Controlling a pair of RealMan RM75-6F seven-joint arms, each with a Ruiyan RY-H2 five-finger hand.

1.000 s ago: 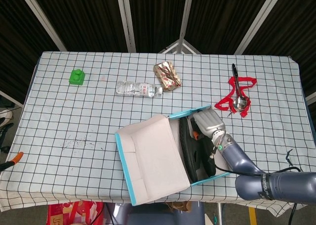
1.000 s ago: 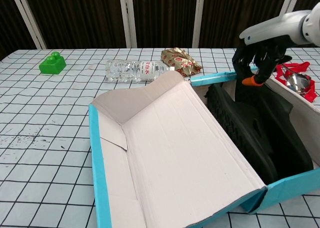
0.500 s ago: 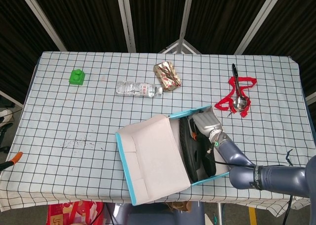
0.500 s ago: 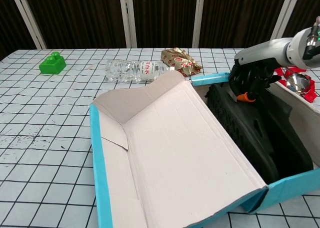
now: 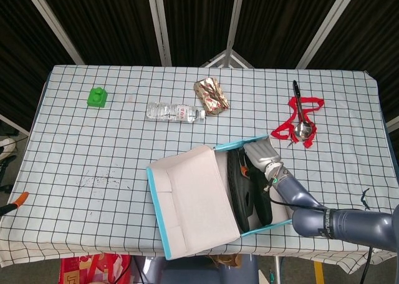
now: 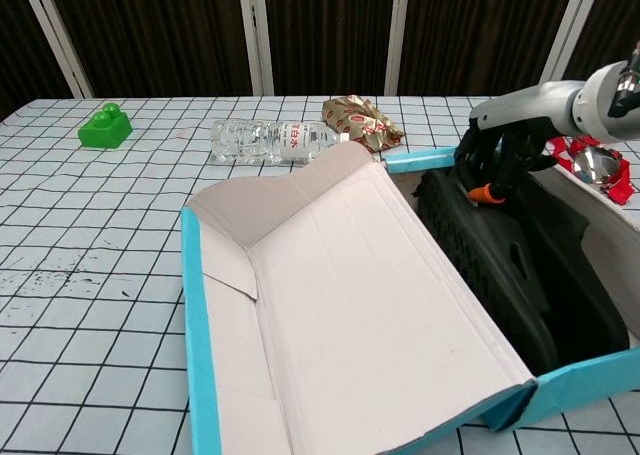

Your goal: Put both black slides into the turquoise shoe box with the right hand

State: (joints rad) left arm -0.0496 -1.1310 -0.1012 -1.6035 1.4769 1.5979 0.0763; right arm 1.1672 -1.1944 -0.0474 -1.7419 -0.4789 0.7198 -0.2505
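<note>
Lab: gridded tablecloth [image 5: 93, 153], dark curtains [image 5: 112, 22].

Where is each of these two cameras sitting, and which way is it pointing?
Head view: high above the near edge, looking steeply down on the whole checkered table; the right hand and its grey arm show.
Chest view: low at the near edge, looking across the table toward the dark slatted wall; only the right hand and forearm show.
Both share the turquoise shoe box, black slides, water bottle and green block.

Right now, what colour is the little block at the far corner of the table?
The little block is bright green; the head view shows it best.
</note>
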